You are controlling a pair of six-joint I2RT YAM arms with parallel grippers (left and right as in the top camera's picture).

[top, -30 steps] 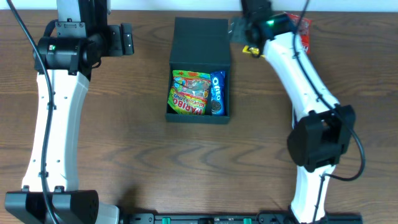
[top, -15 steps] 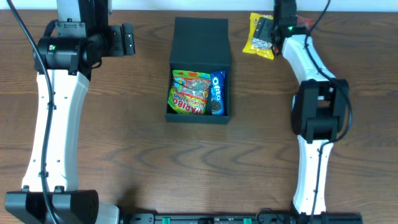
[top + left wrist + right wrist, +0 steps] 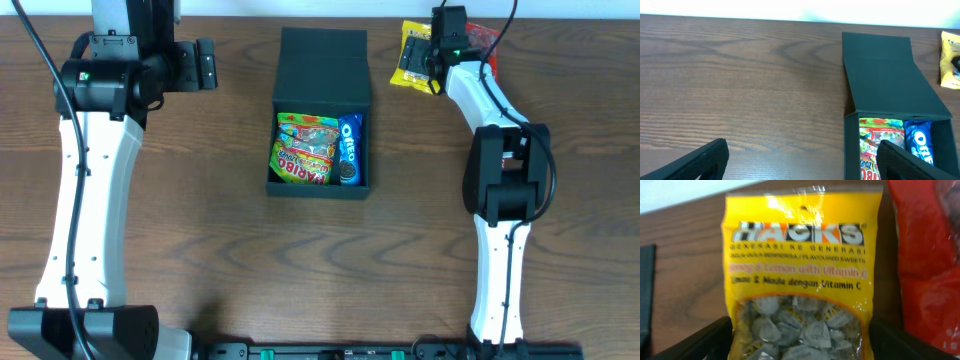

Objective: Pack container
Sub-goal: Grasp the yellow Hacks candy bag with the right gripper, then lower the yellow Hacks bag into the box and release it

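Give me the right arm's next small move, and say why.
Probably lower the right gripper and close on the yellow Hacks packet. Its open fingers flank the packet, which lies on the table outside the open container.

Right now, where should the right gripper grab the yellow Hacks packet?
Pinch the yellow Hacks packet across its width at the sweet-filled lower half, from straight above. It lies flat, label up, and the open right gripper straddles both side edges. The red packet sits close beside it.
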